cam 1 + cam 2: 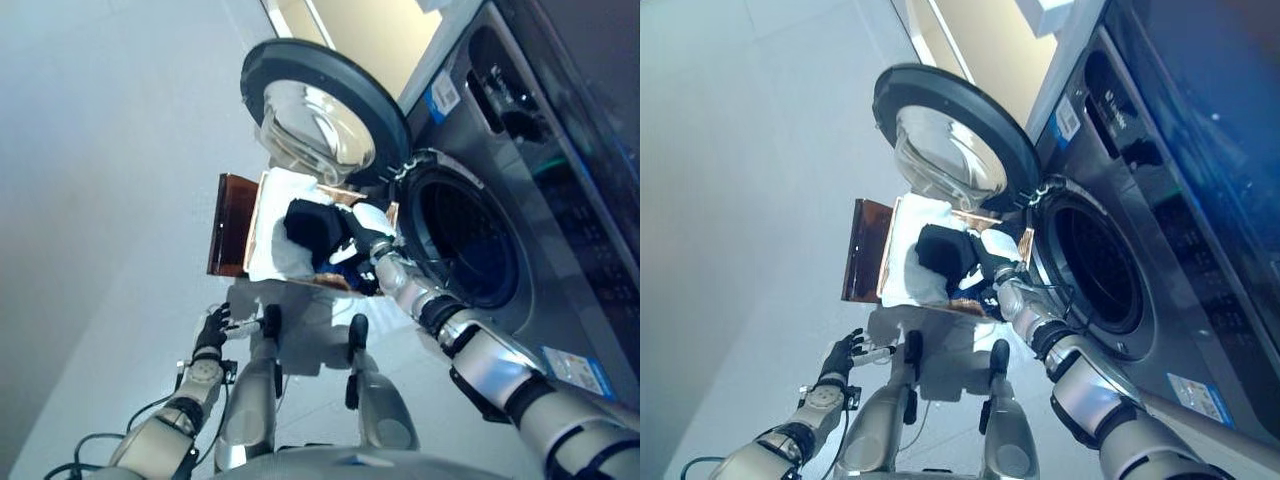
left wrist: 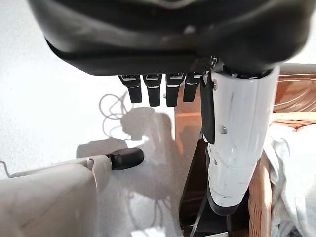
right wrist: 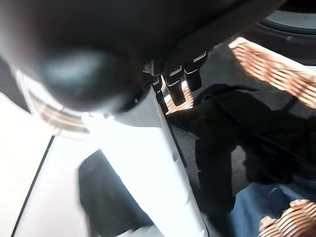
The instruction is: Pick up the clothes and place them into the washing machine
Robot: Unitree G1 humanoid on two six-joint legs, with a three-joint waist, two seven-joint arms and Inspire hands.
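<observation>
A grey front-loading washing machine fills the right side of the head views, its round drum opening dark and uncovered. Its round door, dark-rimmed with a clear glass bowl, stands swung wide open to the left of the opening. The pale floor takes up the left side.

Just beside the drum opening, below the door, sits a wicker laundry basket with a brown frame. In it lie the clothes: a white cloth spread along the basket's left part, a black garment bunched on top of it, and a bit of blue fabric beneath, near the basket's weave.

The right robot hand reaches into the basket and lies against the black garment; its white-covered thumb sticks out and its fingers slant down at the dark cloth, apart, closed on nothing.

The left robot hand hangs low over the floor, well apart from the basket, its fingers straight and relaxed, holding nothing.
</observation>
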